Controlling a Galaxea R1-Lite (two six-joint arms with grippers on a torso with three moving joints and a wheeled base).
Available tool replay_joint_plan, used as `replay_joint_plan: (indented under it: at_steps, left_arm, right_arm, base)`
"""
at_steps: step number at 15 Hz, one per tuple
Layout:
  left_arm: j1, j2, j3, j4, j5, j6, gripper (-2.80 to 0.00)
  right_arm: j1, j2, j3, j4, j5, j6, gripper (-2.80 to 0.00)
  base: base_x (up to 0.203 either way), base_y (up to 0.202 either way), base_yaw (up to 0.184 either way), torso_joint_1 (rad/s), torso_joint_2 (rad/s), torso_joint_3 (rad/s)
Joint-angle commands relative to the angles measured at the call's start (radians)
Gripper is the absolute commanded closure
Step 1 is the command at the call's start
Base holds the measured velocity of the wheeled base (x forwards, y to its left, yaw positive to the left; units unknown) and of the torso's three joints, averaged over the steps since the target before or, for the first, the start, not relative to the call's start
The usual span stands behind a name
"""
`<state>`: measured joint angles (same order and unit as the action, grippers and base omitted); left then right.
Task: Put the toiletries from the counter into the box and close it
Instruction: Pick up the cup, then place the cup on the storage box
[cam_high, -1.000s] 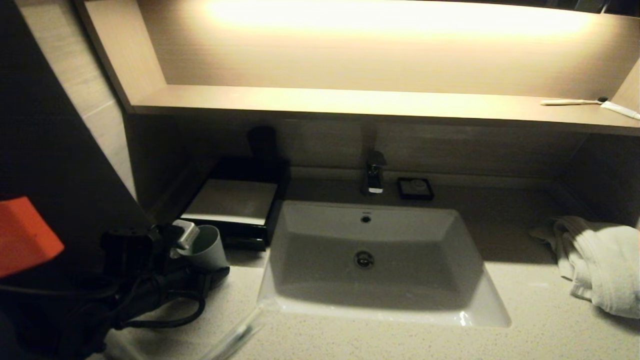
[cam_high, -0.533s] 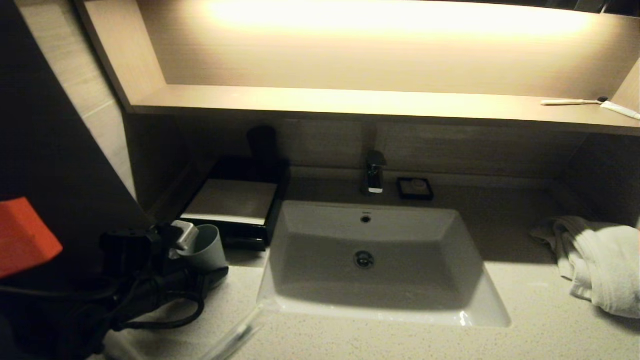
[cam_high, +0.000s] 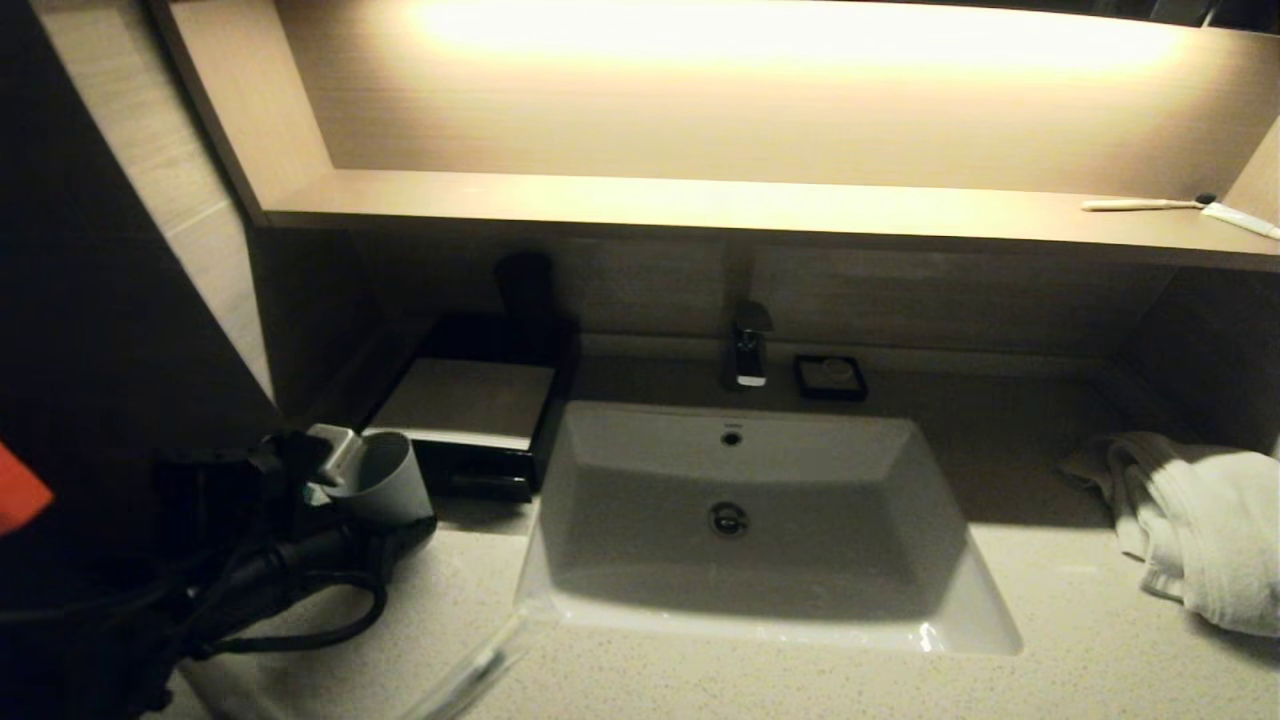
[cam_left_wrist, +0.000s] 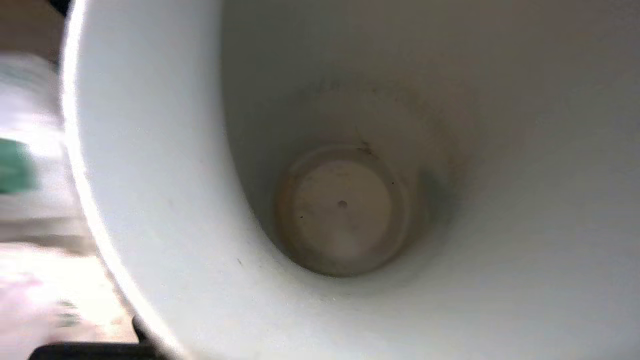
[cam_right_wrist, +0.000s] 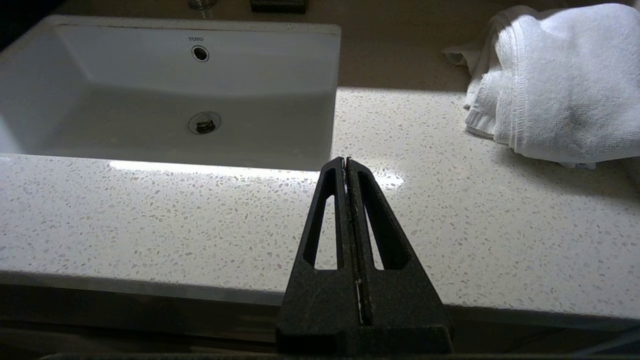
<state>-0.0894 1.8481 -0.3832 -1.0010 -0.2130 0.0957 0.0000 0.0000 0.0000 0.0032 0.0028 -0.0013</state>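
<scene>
Grey plastic is filling the left wrist view: the left gripper (cam_high: 335, 470) is clamping a pale cup (cam_high: 382, 485) around its outside, so the fingers are holding the cup at a middling spread. In the head view the cup is hanging tilted above the counter (cam_high: 700, 680), just in front of the box (cam_high: 462, 405), whose drawer is looking nearly shut. Blurred white packets with green marks (cam_left_wrist: 20, 165) are showing beside the cup, and a clear-wrapped toothbrush (cam_high: 470, 672) is lying at the counter's near edge, so packing seems largely undone. The right gripper (cam_right_wrist: 346, 167) is idling, fingers pressed together, over the front counter.
</scene>
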Motion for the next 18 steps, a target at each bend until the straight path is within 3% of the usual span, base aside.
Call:
replay_joint_plan:
  at_steps: [1,5,12,18]
  left_arm:
    - [0.004,-0.068,-0.012,-0.002,0.000,0.001,0.00]
    - [0.016,-0.129,-0.110,0.149,0.001,0.001,0.00]
    - [0.020,-0.142,-0.404,0.473,0.009,-0.001,0.00]
    - [0.019,0.008,-0.560,0.524,0.039,-0.001,0.00]
  right_arm:
    - [0.000,0.000,0.000,0.000,0.000,0.000,0.00]
    - [0.000,0.000,0.000,0.000,0.000,0.000,0.00]
    - [0.000,0.000,0.000,0.000,0.000,0.000,0.00]
    - [0.000,0.000,0.000,0.000,0.000,0.000,0.00]
  base:
    - [0.000,0.000,0.000,0.000,0.00,0.000]
    - [0.000,0.000,0.000,0.000,0.00,0.000]
    - [0.000,0.000,0.000,0.000,0.00,0.000]
    - [0.000,0.000,0.000,0.000,0.00,0.000]
